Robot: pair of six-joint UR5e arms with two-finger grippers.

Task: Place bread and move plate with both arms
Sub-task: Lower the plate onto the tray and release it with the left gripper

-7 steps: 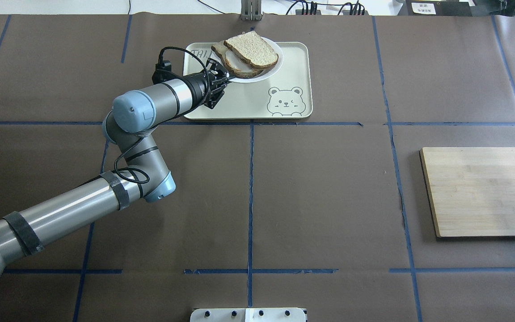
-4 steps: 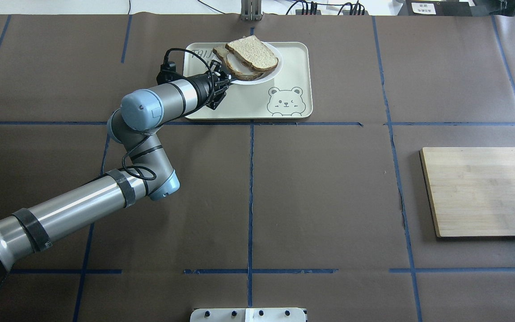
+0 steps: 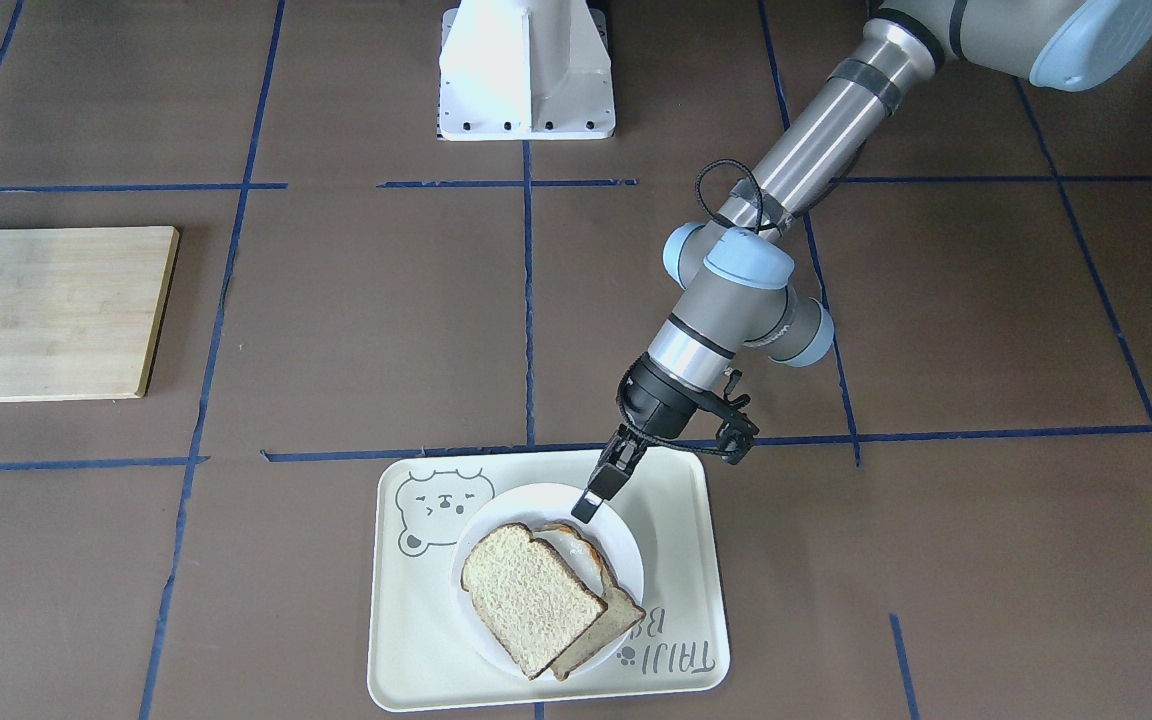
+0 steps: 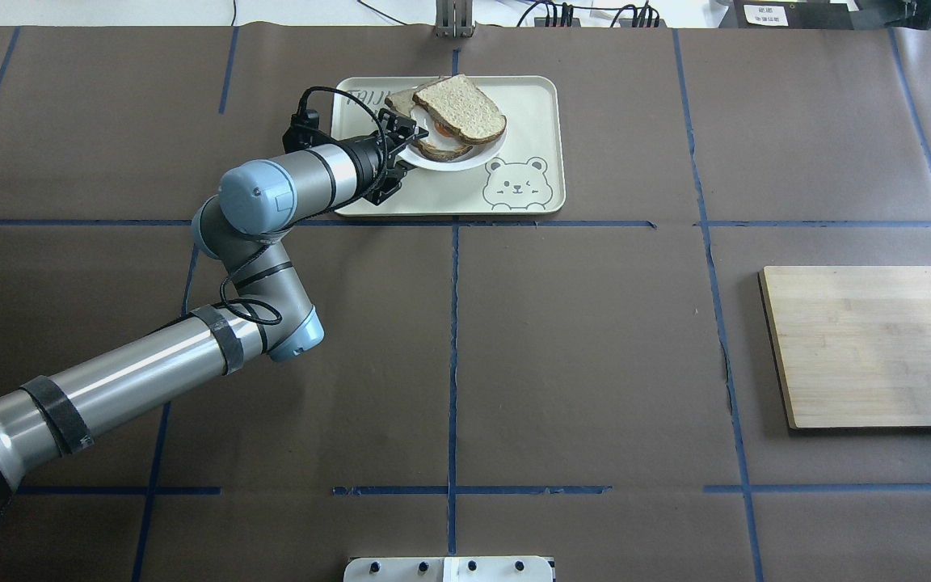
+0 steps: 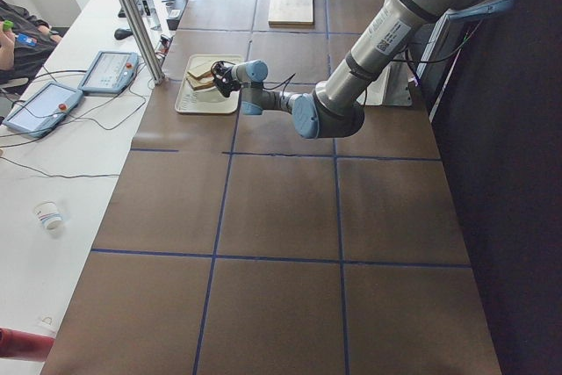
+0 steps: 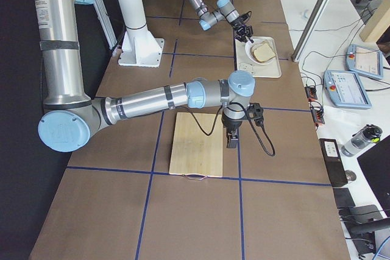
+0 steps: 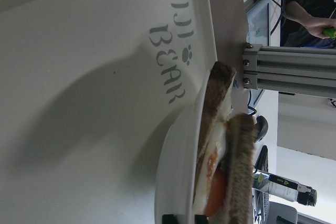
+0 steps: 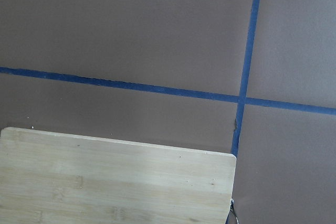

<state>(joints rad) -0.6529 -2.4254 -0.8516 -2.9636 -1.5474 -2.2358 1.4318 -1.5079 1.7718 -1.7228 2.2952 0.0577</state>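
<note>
robotics lab. two arms at a table papered brown, blue tape grid; front-facing view: white base at 12 o'clock; left view: teach pendants, aluminium post, bench at 10 o'clock.

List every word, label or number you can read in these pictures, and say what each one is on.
"TAIJI BEAR", with a paw print: on the cream tray, beside the plate.
Too blurred to read: the white label past the table's far edge.
Too small to read: the sticker on the left arm; the label on the bottle.
</note>
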